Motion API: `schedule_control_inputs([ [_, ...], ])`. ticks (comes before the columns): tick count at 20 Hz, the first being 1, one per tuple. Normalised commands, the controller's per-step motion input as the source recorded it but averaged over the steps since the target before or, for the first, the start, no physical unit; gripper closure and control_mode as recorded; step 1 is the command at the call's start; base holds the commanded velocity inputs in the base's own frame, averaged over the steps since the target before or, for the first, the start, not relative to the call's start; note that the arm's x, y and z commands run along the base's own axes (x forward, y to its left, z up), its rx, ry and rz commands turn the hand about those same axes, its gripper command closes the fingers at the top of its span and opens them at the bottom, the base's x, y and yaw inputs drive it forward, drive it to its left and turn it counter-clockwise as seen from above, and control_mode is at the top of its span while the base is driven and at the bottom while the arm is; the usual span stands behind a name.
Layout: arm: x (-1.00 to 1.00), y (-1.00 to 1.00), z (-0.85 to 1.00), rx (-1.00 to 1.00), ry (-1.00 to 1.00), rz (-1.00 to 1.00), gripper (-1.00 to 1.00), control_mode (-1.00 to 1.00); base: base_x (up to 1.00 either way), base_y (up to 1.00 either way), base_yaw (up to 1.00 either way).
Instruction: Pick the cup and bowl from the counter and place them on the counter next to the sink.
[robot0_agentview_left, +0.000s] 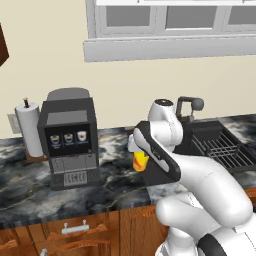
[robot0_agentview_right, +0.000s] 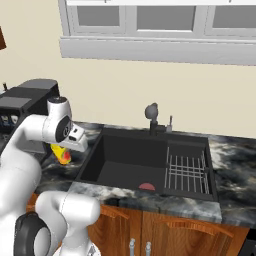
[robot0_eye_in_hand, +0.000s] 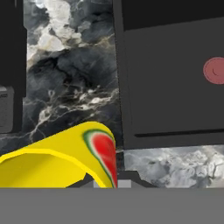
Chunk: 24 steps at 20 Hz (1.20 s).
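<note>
One cup (robot0_agentview_left: 139, 161) is up in the air, held by the robot's claw (robot0_eye_in_hand: 105, 183). The claw is clenched tight on the cup, down near its rim. The cup is yellow with a red patch like a slice of melon. It hangs just beside the left edge of the sink (robot0_agentview_right: 125, 160), over the black worktop (robot0_agentview_left: 112, 180) with the white veins. From the hand camera the cup looks only a little tilted, with the worktop far below it and the sink wall right next to it.

A coffee machine (robot0_agentview_left: 68, 137) stands on the worktop well to the left of the sink, and a paper towel roll (robot0_agentview_left: 29, 129) stands even further left. I can't spot the bowl from where I stand.

I think the robot is now carrying the cup to its new spot by the sink. To do this well, it should keep the cup over the bare patch of worktop between the coffee machine and the sink, and not drift over the sink, or the cup could drop in. It should hold the cup so its bottom faces down, go down slowly until the bottom touches the worktop, and only then let go. After that, the bowl is left to fetch.
</note>
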Motion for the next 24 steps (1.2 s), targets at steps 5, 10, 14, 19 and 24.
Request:
schedule_control_inputs([
  [5, 0.22, 0.17, -0.12, 0.00, 0.11, -0.01, 1.00, -1.00, 0.00, 0.00, 0.00],
  [10, 0.23, 0.04, -0.31, 0.00, 0.03, -0.05, 1.00, -1.00, 0.00, 0.00, 0.00],
  [14, 0.23, 0.00, -0.42, 0.00, 0.00, -0.07, 1.00, -1.00, 0.00, 0.00, 0.00],
  [19, 0.12, 0.00, -0.48, 0.00, 0.00, -0.07, 1.00, -1.00, 0.00, 0.00, 0.00],
  [24, 0.07, 0.02, -0.42, 0.00, 0.00, -0.07, 1.00, -1.00, 0.00, 0.00, 0.00],
])
